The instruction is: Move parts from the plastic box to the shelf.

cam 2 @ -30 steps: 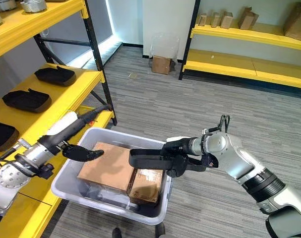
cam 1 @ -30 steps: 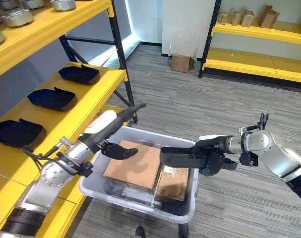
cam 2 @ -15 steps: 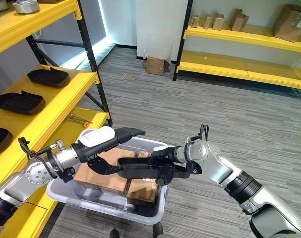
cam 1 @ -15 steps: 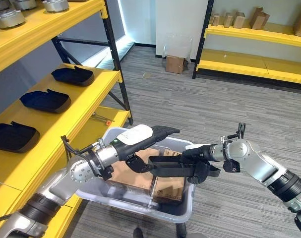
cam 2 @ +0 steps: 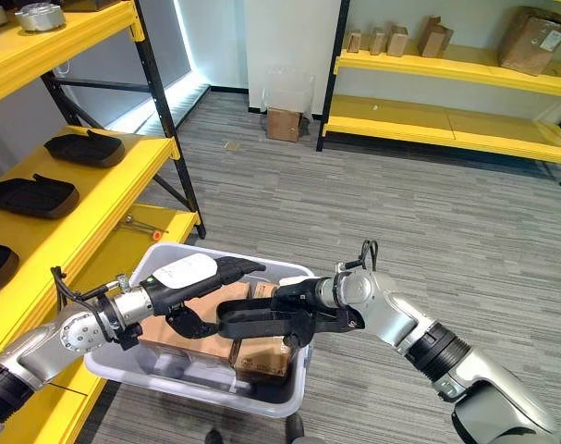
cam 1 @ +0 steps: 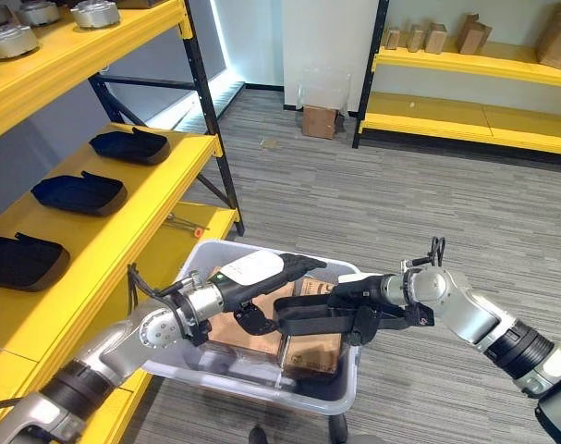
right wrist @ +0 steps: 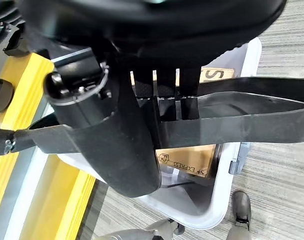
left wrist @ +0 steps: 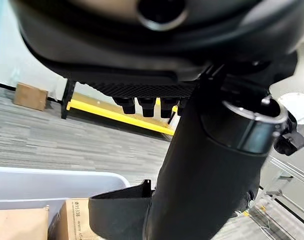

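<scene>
You have three black parts on the yellow shelf (cam 1: pixel 123 217) and a fourth black part (cam 1: pixel 308 314) clasped in the right robot hand (cam 1: pixel 377 310) above the plastic box (cam 1: pixel 349 370), left robot hand (cam 1: pixel 252 314) open at its end, placement pending

- The fingertips of the left hand (cam 1: pixel 246 314) are in plain view above the black part (cam 1: pixel 319 316), so the hand can be seen to be open.
- The cardboard boxes (cam 1: pixel 252 331) below both hands are being partly covered by the part and the arms.
- One end of the part is being masked by the right hand (cam 1: pixel 372 310).
- The plastic box (right wrist: pixel 234 165) is being cut off by the right wrist view's edge.
</scene>
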Robot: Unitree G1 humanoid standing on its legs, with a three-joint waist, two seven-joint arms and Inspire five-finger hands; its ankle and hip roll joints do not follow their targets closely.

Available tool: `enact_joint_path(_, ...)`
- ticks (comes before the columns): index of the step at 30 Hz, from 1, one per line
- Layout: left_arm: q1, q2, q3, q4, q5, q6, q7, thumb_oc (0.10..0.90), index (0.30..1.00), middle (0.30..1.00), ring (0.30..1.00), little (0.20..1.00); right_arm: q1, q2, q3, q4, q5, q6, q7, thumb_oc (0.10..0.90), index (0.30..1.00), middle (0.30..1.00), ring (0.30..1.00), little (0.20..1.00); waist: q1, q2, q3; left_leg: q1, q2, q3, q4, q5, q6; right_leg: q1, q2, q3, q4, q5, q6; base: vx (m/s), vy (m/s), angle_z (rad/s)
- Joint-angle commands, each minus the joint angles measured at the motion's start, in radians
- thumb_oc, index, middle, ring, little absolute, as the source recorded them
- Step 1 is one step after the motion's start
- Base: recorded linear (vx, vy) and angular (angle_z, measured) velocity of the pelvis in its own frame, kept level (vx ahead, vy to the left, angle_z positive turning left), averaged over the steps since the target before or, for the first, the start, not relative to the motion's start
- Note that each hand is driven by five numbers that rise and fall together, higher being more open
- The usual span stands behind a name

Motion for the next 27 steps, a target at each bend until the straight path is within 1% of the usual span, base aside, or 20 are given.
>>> enact_joint_path(1,-0.028,0.027,0.092,0.040,-0.001,-0.064,0.125,0.900,1.000,1.000,1.000,1.000,-0.065,-0.011,-0.086,0.005,-0.044,-0.071,-0.049,0.400,0.300,0.300,0.300,0.300,0.005,-0.006,-0.076,-0.010,0.047,-0.056,-0.008,-0.054,-0.024,0.048,-0.071,-0.080,0.015,-0.073,0.064,0.00,0.000,0.00)
enact_joint_path(4,0.032,0.057,0.162,0.075,0.034,-0.081,0.154,0.900,1.000,1.000,1.000,1.000,-0.031,-0.049,-0.130,0.009,-0.038,-0.092,-0.052,0.400,0.300,0.300,0.300,0.300,0.004,-0.006,-0.076,-0.011,0.046,-0.053,-0.008,-0.054,-0.024,0.046,-0.072,-0.082,0.014,-0.071,0.064,0.00,0.000,0.00)
enact_joint_path(6,0.049,0.069,0.183,0.084,0.035,-0.099,0.160,0.900,1.000,1.000,1.000,1.000,-0.026,-0.064,-0.144,0.007,-0.026,-0.103,-0.054,0.400,0.300,0.300,0.300,0.300,0.004,-0.007,-0.076,-0.011,0.046,-0.053,-0.008,-0.053,-0.024,0.045,-0.072,-0.082,0.014,-0.070,0.065,0.00,0.000,0.00)
enact_joint_path(9,0.060,0.082,0.200,0.091,0.057,-0.144,0.159,0.900,1.000,1.000,1.000,1.000,-0.027,-0.077,-0.161,0.000,-0.008,-0.115,-0.050,0.400,0.300,0.300,0.300,0.300,0.003,-0.007,-0.076,-0.011,0.045,-0.052,-0.008,-0.054,-0.023,0.044,-0.072,-0.082,0.014,-0.068,0.065,0.00,0.000,0.00)
enact_joint_path(11,0.060,0.084,0.199,0.090,0.060,-0.152,0.158,0.900,1.000,1.000,1.000,1.000,-0.029,-0.080,-0.162,-0.005,-0.006,-0.114,-0.049,0.400,0.300,0.300,0.300,0.300,0.002,-0.007,-0.076,-0.011,0.045,-0.051,-0.008,-0.054,-0.023,0.044,-0.072,-0.082,0.013,-0.068,0.065,0.00,0.000,0.00)
enact_joint_path(12,0.055,0.089,0.194,0.082,0.072,-0.175,0.153,0.900,1.000,1.000,1.000,1.000,-0.037,-0.085,-0.163,-0.015,0.001,-0.110,-0.051,0.400,0.300,0.300,0.300,0.300,0.002,-0.007,-0.076,-0.012,0.044,-0.050,-0.008,-0.055,-0.023,0.041,-0.072,-0.081,0.013,-0.067,0.065,0.00,0.000,0.00)
enact_joint_path(14,0.053,0.095,0.191,0.073,0.073,-0.172,0.144,0.900,1.000,1.000,1.000,1.000,-0.044,-0.086,-0.164,-0.017,0.002,-0.109,-0.048,0.400,0.300,0.300,0.300,0.300,0.002,-0.006,-0.077,-0.012,0.044,-0.050,-0.008,-0.056,-0.023,0.041,-0.072,-0.081,0.012,-0.067,0.066,0.00,0.000,0.00)
enact_joint_path(19,0.038,0.111,0.168,0.066,0.067,-0.190,0.133,0.900,1.000,1.000,1.000,1.000,-0.055,-0.093,-0.163,-0.032,0.029,-0.123,-0.032,0.400,0.300,0.300,0.300,0.300,-0.003,-0.005,-0.079,-0.012,0.045,-0.045,-0.008,-0.057,-0.023,0.037,-0.071,-0.078,0.014,-0.066,0.067,0.00,0.000,0.00)
enact_joint_path(23,0.012,0.108,0.118,0.063,0.088,-0.201,0.160,0.900,1.000,1.000,1.000,1.000,-0.065,-0.079,-0.141,-0.049,0.054,-0.146,-0.027,0.400,0.300,0.300,0.300,0.300,-0.007,-0.005,-0.080,-0.013,0.045,-0.043,-0.008,-0.057,-0.021,0.034,-0.070,-0.072,0.014,-0.065,0.066,0.00,0.000,0.00)
enact_joint_path(26,-0.012,0.093,0.084,0.056,0.116,-0.193,0.180,0.900,1.000,1.000,1.000,1.000,-0.075,-0.056,-0.121,-0.063,0.066,-0.145,-0.022,0.400,0.300,0.300,0.300,0.300,-0.009,-0.004,-0.080,-0.013,0.046,-0.043,-0.008,-0.058,-0.021,0.033,-0.069,-0.068,0.014,-0.065,0.067,0.00,0.000,0.00)
enact_joint_path(27,-0.023,0.088,0.067,0.058,0.142,-0.184,0.203,0.900,1.000,1.000,1.000,1.000,-0.083,-0.045,-0.109,-0.064,0.068,-0.145,-0.023,0.400,0.300,0.300,0.300,0.300,-0.010,-0.004,-0.081,-0.013,0.047,-0.043,-0.008,-0.057,-0.021,0.033,-0.069,-0.067,0.014,-0.064,0.067,0.00,0.000,0.00)
